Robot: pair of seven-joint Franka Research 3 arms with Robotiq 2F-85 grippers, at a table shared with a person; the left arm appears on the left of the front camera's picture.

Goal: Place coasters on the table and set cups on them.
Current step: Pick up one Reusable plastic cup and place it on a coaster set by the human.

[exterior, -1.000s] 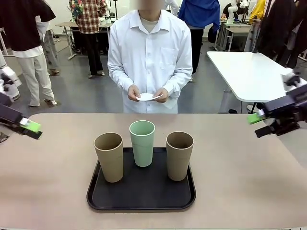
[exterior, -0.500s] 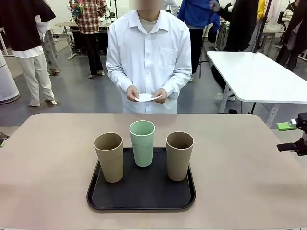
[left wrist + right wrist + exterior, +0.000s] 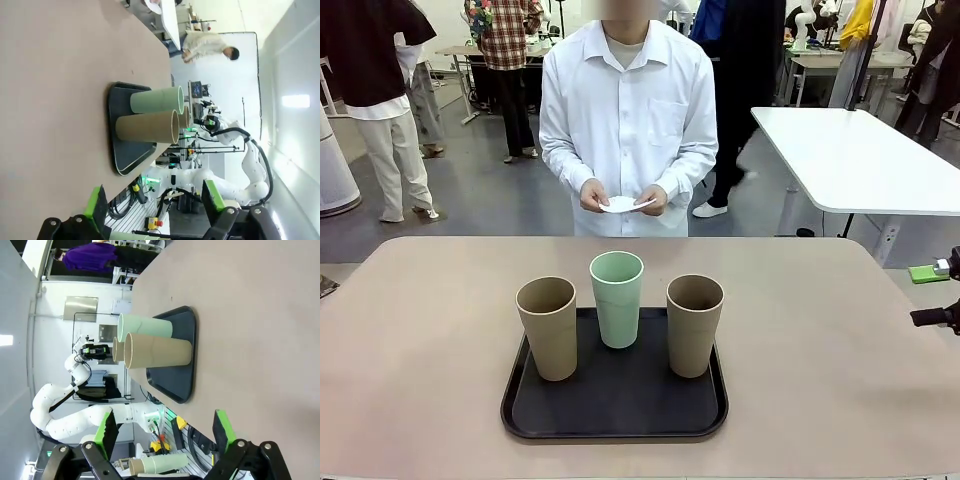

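Since no coasters (image 3: 623, 204) lie on the surface (image 3: 430, 330) yet, the three cups (image 3: 617, 298) stand grouped on the black tray (image 3: 620, 400), well ahead of both sets of jaws, and the person's hands (image 3: 595, 194) hold the coasters far beyond them. The left jaws and right jaws gape wide, empty, touching nothing.

You see the right gripper (image 3: 924, 295) cut off at the front view's edge, and the person's hands (image 3: 596, 195) cover part of the coasters (image 3: 623, 204), so you cannot count them.
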